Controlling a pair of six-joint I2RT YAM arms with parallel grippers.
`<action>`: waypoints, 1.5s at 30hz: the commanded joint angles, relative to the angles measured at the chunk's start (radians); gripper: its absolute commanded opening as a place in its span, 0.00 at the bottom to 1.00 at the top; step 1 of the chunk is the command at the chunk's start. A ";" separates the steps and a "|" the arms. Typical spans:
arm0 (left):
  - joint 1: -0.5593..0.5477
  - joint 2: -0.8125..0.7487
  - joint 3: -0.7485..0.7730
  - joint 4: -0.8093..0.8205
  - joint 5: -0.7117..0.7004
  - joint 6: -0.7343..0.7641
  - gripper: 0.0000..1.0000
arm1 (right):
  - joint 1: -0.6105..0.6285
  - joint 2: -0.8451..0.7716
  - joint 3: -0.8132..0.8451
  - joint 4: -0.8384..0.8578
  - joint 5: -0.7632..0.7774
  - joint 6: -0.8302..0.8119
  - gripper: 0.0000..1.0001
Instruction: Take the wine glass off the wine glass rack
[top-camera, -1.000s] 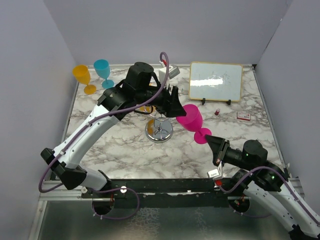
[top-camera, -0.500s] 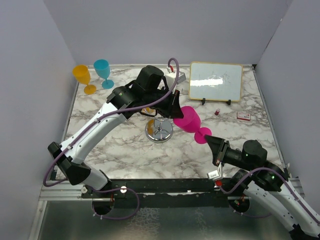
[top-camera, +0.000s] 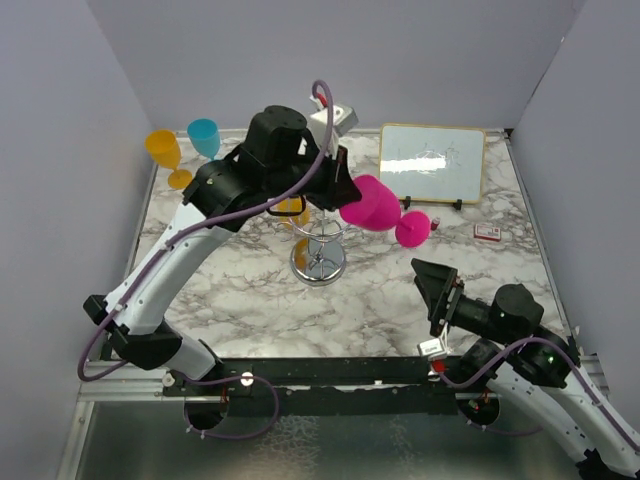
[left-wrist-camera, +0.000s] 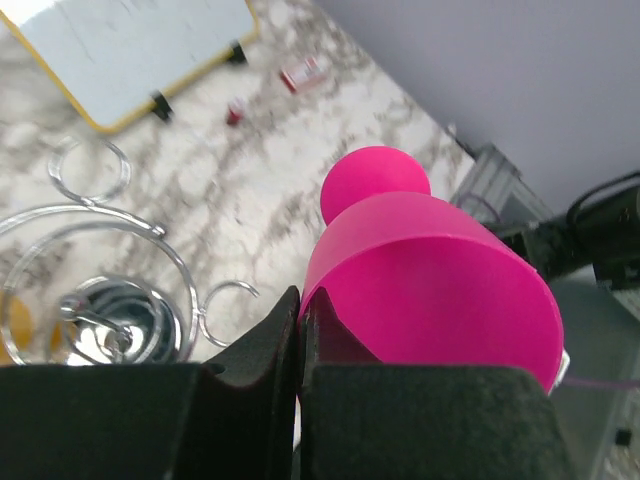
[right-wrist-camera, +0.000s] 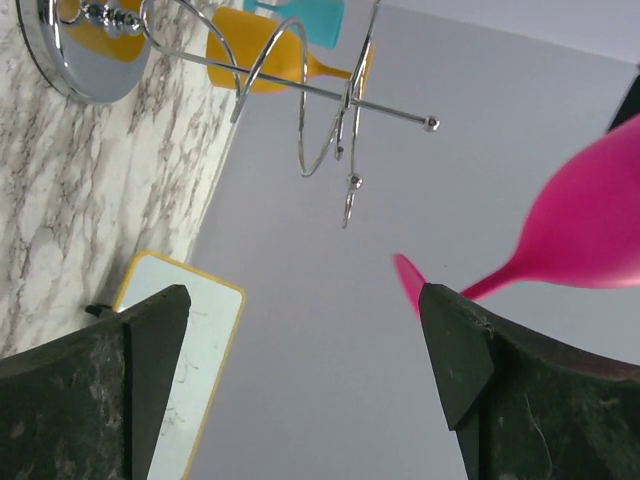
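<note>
The pink wine glass (top-camera: 372, 203) hangs in the air, tilted, to the right of the wine glass rack (top-camera: 318, 250), with its foot (top-camera: 413, 228) pointing right. My left gripper (top-camera: 345, 195) is shut on its rim; in the left wrist view the two fingers (left-wrist-camera: 262, 340) pinch the rim of the pink bowl (left-wrist-camera: 430, 270). The chrome rack (left-wrist-camera: 100, 270) stands below and to the left, apart from the glass. My right gripper (top-camera: 434, 287) is open in front of the glass and holds nothing. In the right wrist view the pink glass (right-wrist-camera: 590, 230) sits beyond the right fingertip, outside the open gripper (right-wrist-camera: 305, 300).
An orange glass (top-camera: 165, 150) and a blue glass (top-camera: 205, 135) stand at the back left. Another orange glass (top-camera: 292, 212) shows at the rack, under my left arm. A whiteboard (top-camera: 432, 160) leans at the back right, with a small red piece (top-camera: 435, 224) and a small card (top-camera: 488, 232) near it.
The right gripper has opened and let go of the glass's foot. The left gripper closed on the rim and carried the glass up and toward the back.
</note>
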 joint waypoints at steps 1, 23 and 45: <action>0.020 -0.010 0.178 -0.012 -0.281 0.036 0.00 | 0.006 -0.003 0.010 -0.003 0.041 0.113 1.00; 0.629 0.021 0.154 -0.043 -0.722 0.120 0.00 | 0.007 0.212 0.200 0.236 -0.160 0.906 1.00; 1.073 0.259 -0.112 0.001 -0.555 0.018 0.00 | 0.007 0.288 0.280 0.386 0.119 1.454 1.00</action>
